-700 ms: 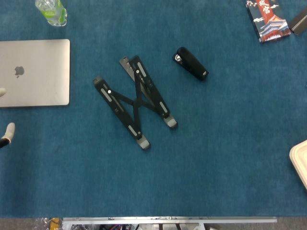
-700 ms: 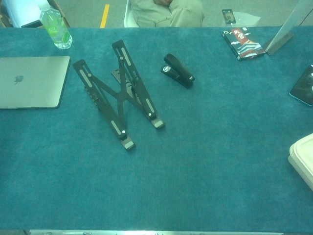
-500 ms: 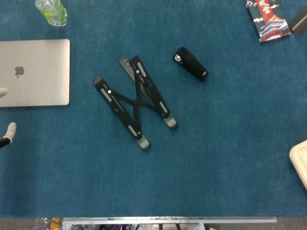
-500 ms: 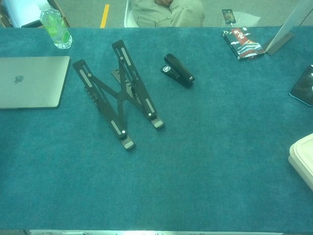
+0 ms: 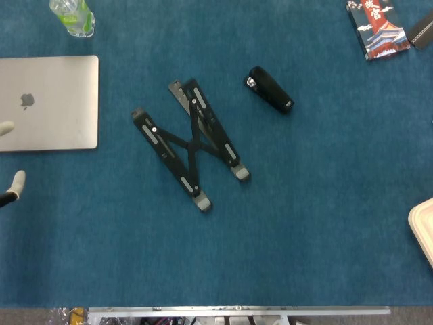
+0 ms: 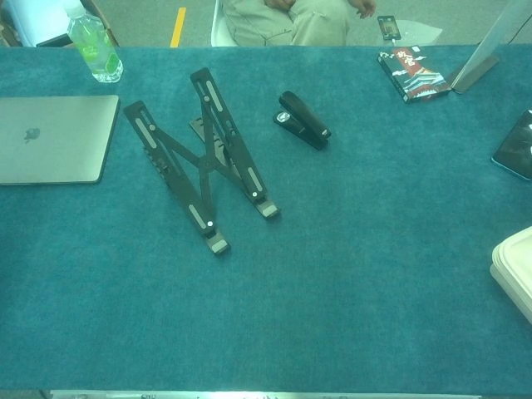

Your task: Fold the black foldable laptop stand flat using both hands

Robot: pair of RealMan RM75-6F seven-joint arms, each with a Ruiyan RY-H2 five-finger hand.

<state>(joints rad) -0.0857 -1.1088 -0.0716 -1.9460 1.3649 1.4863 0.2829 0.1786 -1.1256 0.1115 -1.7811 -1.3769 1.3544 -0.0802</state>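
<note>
The black laptop stand [image 5: 193,145] lies unfolded near the middle of the blue cloth, its two rails crossed by an X brace. In the chest view the stand [image 6: 199,162] stands propped up, far ends raised and grey feet toward me. Only two pale fingertips of my left hand [image 5: 15,183] show at the left edge of the head view, spread apart with nothing between them, far left of the stand. My right hand appears in neither view.
A shut silver laptop [image 5: 47,101] lies at the left, with a green bottle [image 5: 72,17] behind it. A black stapler [image 5: 269,90] sits right of the stand. A printed box [image 5: 375,20] is at the far right, a white container [image 5: 423,227] at the right edge, and a phone [image 6: 515,145] nearby.
The left hand's fingertips have stayed about where they were at the left edge. The stand has not moved.
</note>
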